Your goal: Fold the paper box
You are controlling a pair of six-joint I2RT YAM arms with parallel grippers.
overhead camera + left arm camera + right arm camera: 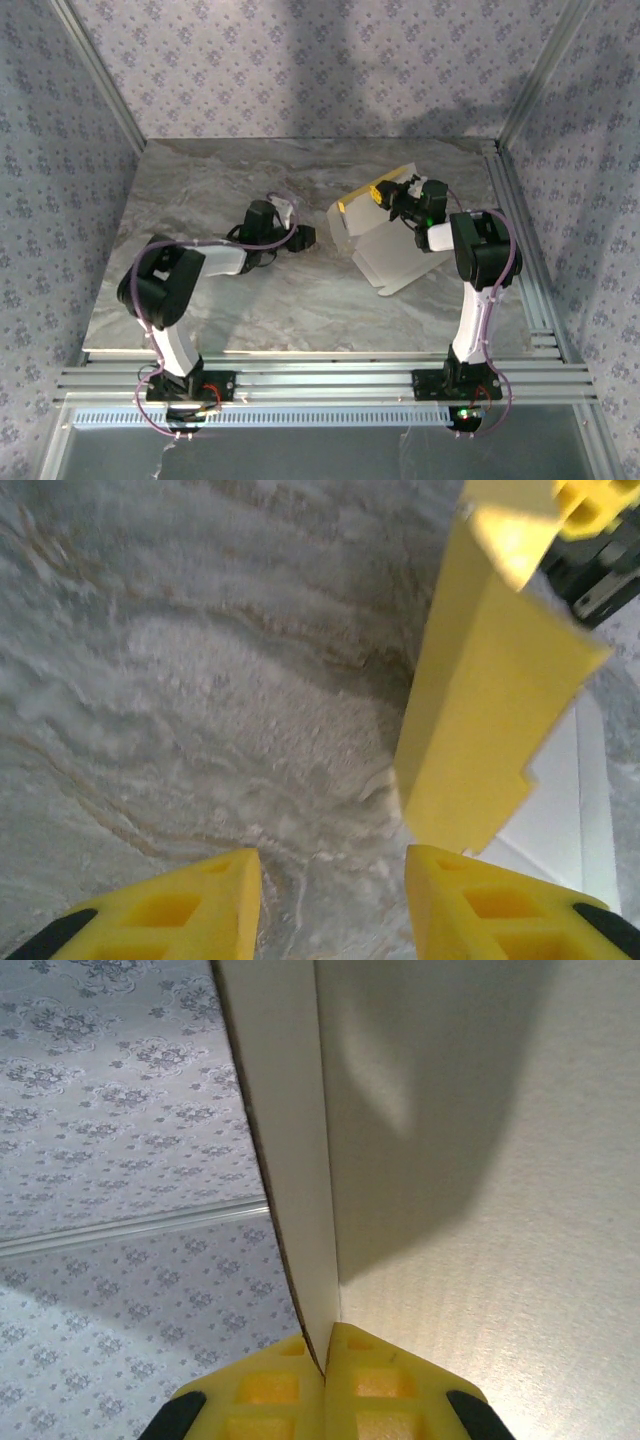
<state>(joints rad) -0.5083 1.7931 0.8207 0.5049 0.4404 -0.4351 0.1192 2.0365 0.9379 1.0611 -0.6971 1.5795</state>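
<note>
The paper box [385,248] is a partly folded cream card lying at the right middle of the table, with one yellow-faced flap raised. My right gripper [381,193] is shut on the raised flap's upper edge. In the right wrist view its fingertips [325,1348] pinch the thin cream wall [300,1160], and a broad cream panel [490,1240] lies to the right. My left gripper [304,237] hovers just left of the card. In the left wrist view it [332,865] stands open over bare table with nothing between its fingers, and the yellow flap [480,720] stands upright just beyond its right finger.
The marble tabletop [200,200] stretches to the left and back. Aluminium rails [320,380] run along the near edge and the right side [520,230]. Patterned walls [60,200] close in three sides.
</note>
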